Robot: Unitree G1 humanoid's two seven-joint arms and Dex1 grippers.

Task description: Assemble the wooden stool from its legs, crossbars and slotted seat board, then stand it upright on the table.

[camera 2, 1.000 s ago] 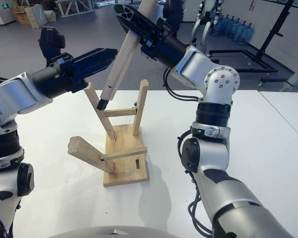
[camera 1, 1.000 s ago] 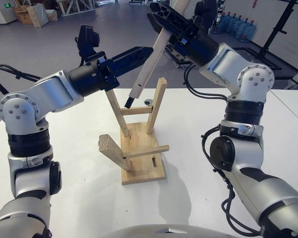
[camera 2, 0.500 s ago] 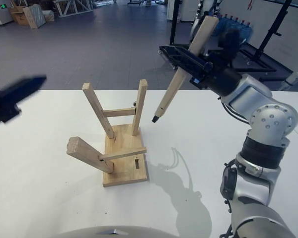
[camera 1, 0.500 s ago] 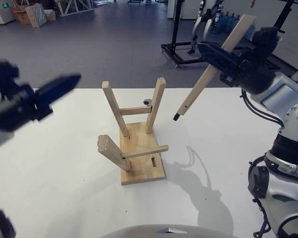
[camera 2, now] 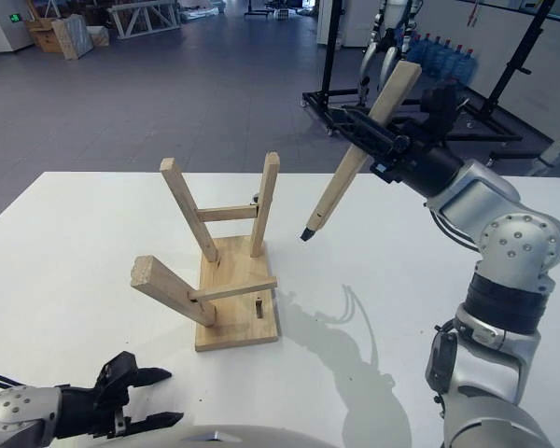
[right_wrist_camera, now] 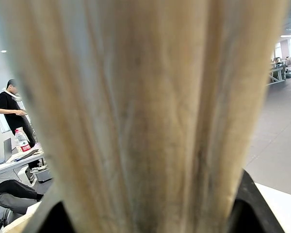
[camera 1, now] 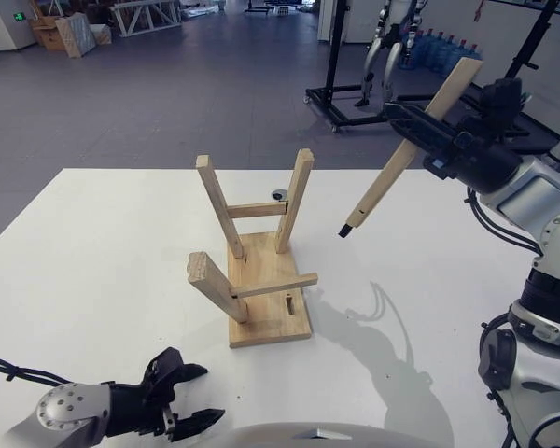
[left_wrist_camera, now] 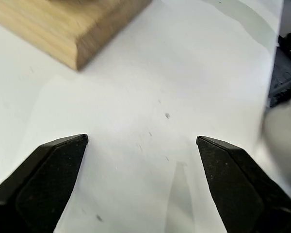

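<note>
Nearest, the left claw (camera 1: 185,401) is seen spread and empty just above the counter (camera 1: 103,243), short of the seat board (camera 1: 266,317), which lies flat with three legs pointing up. Beyond, the fourth leg (camera 1: 383,187) is pinched in the raised right claw (camera 1: 418,138). Its dark tip is best lined up over the open slot (camera 1: 288,301) and lowered straight, with the board steadied.

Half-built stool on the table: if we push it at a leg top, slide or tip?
Likely stiff: solid wood legs tied by a crossbar. Pushed low, it should slide, since the seat board lies flat on the smooth table. Pushed high on a leg, it may tip or work a joint loose; the front leg already leans outward.
</note>
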